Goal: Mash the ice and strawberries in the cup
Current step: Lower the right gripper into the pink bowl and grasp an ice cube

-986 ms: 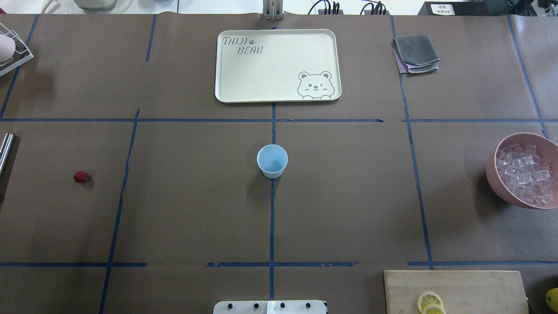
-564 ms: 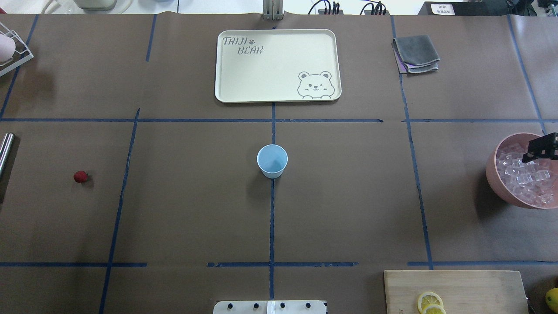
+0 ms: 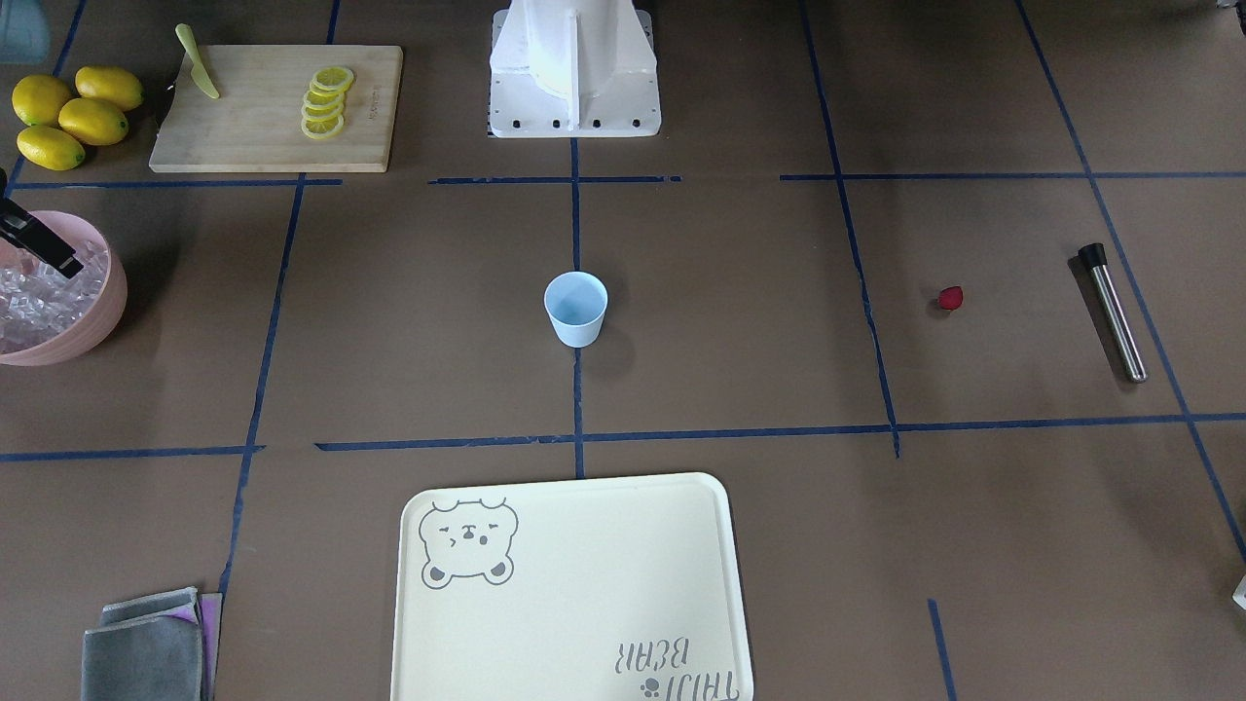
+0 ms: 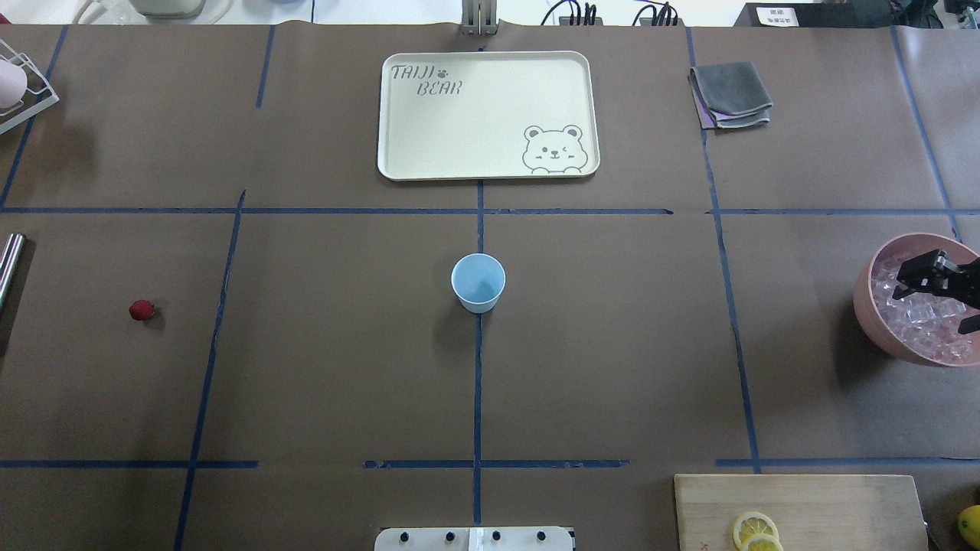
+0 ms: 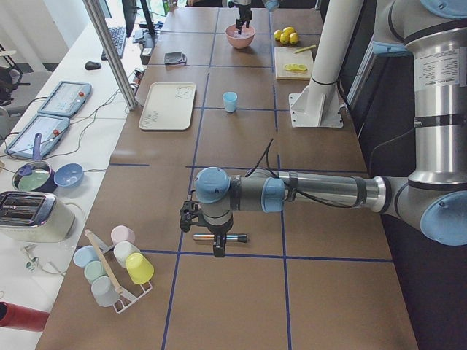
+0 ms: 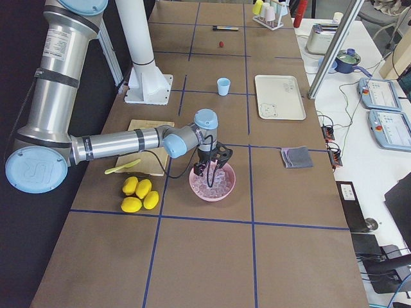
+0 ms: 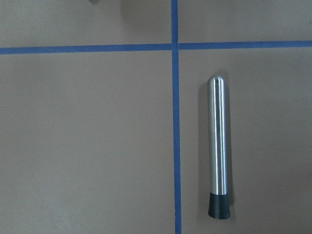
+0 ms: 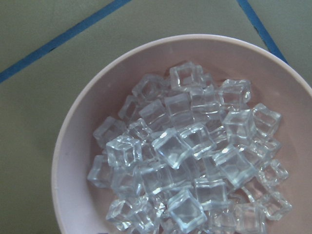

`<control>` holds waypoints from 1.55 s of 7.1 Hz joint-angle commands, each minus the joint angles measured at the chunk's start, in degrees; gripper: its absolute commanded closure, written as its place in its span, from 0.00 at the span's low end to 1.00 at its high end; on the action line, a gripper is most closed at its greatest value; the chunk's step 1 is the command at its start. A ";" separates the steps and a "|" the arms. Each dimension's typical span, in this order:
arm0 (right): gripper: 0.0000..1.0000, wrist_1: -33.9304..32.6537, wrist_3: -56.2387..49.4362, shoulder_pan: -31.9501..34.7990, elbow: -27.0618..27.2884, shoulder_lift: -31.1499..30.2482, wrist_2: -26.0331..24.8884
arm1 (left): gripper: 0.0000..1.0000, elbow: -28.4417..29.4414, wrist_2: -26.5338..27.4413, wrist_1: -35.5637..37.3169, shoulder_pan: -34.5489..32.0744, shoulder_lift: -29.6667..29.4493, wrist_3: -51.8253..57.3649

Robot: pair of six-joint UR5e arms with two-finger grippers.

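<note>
Step in hand: you are fetching ice (image 8: 185, 161); the right claw (image 4: 930, 287) hangs over the pink bowl (image 4: 869, 306), jaws spread, holding nothing.
Cup (image 4: 478, 282): your landmark, upright mid-tabletop (image 4: 344, 367), looks empty.
Ice: heaped in the bowl, well right of the cup.
Strawberry (image 4: 142, 310): well left of the cup, on the tabletop.
Left claw (image 5: 201, 224): over the steel muddler (image 7: 218, 146), farther left; empty, but I cannot tell whether it is open or closed.
Next move: lower the right claw, pinch 1 cube squarely; judged slippery.
</note>
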 commanded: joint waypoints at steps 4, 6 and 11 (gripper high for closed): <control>0.18 -0.04 0.39 -1.19 -1.89 0.49 -0.29 | 0.00 -0.19 0.00 -0.03 0.00 0.00 0.00; 0.19 0.05 0.39 -1.19 -2.07 0.49 -1.17 | 0.00 -0.28 0.00 -0.03 0.00 0.00 -0.09; 0.21 0.05 4.23 -1.10 -2.16 0.75 -2.67 | 0.00 -0.36 0.00 -0.03 0.00 0.00 -0.09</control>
